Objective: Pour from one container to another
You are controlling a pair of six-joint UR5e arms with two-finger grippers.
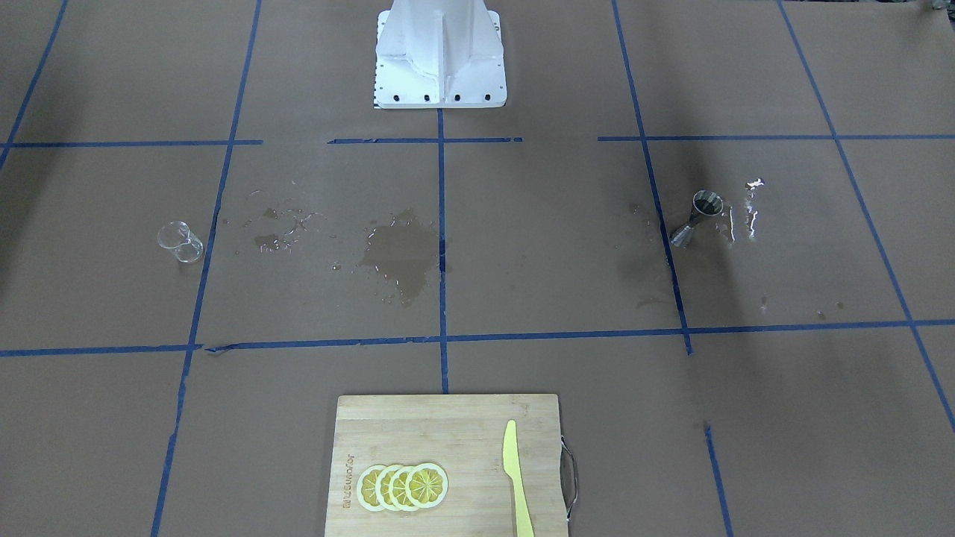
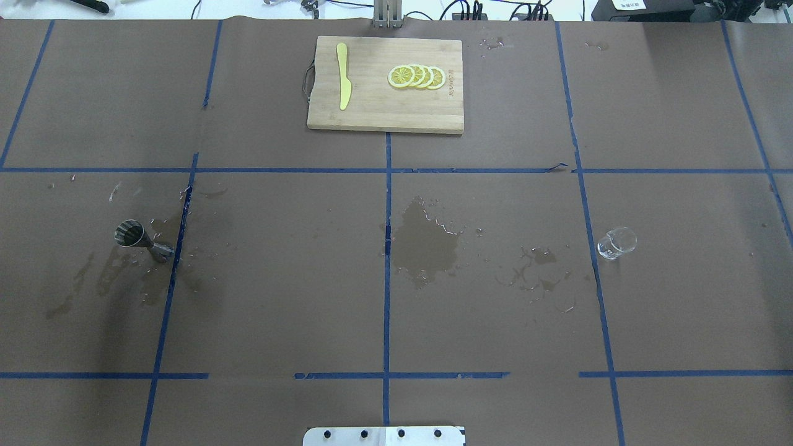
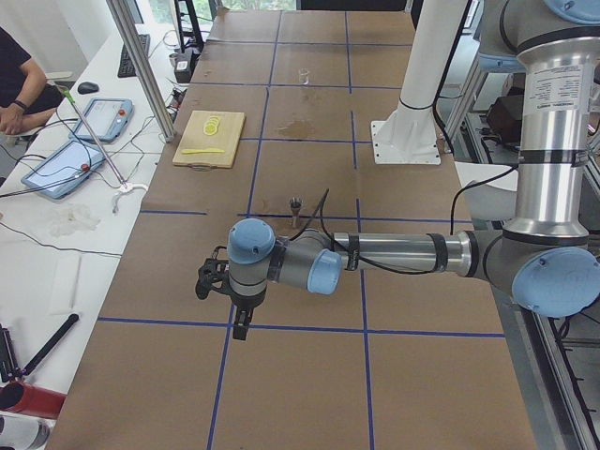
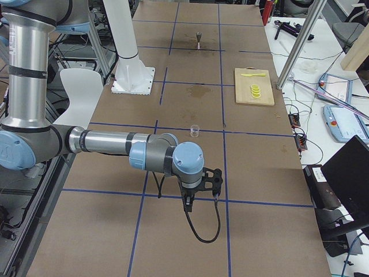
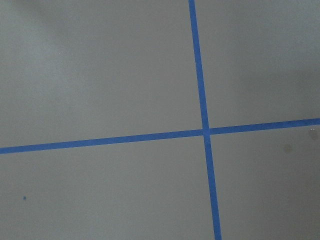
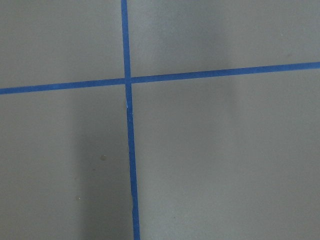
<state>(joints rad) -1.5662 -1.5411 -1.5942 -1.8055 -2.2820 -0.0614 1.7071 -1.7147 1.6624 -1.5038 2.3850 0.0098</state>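
Note:
The clear glass beaker (image 1: 180,242) (image 2: 616,242) stands alone on the brown paper on the robot's right side, small in the right side view (image 4: 195,131). On the robot's left side stands the metal jigger (image 1: 697,218) (image 2: 141,239) (image 3: 296,206), also alone. Neither gripper touches them. The left gripper (image 3: 208,279) hangs over the table's left end, short of the jigger. The right gripper (image 4: 212,180) hangs over the right end, short of the beaker. Both show only in the side views, so I cannot tell whether they are open or shut. The wrist views show only paper and blue tape.
A wet puddle (image 2: 424,241) and splashes lie mid-table, with damp stains near the jigger. A wooden cutting board (image 2: 378,111) with lemon slices (image 2: 416,77) and a yellow knife (image 2: 342,85) sits at the far edge. The robot's base (image 1: 440,60) stands at the near edge. A person sits by tablets (image 3: 70,169).

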